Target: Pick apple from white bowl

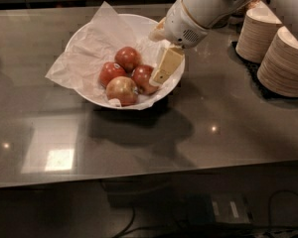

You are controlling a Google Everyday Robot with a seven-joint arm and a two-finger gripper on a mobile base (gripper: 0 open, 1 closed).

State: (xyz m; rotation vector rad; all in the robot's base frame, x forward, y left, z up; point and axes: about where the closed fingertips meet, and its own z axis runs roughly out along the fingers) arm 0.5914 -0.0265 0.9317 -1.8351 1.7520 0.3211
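Bowl: wide white round bowl (139, 17) lined with crumpled white paper, far left of centre on the grey table (228, 128).
Apple: glossy deep-red round apple (142, 77), in the bowl's right side.
Claw: white-and-cream gripper (161, 72), reaching in over the bowl's right rim and touching the apple; it is wide open.
Far right: stacks of tan paper bowls (284, 63).

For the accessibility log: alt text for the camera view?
The robot's tool reaches into the white bowl, right beside the deep-red apple, which sits with three other apples on crumpled paper. Stacks of tan paper bowls stand at right on the dark table.
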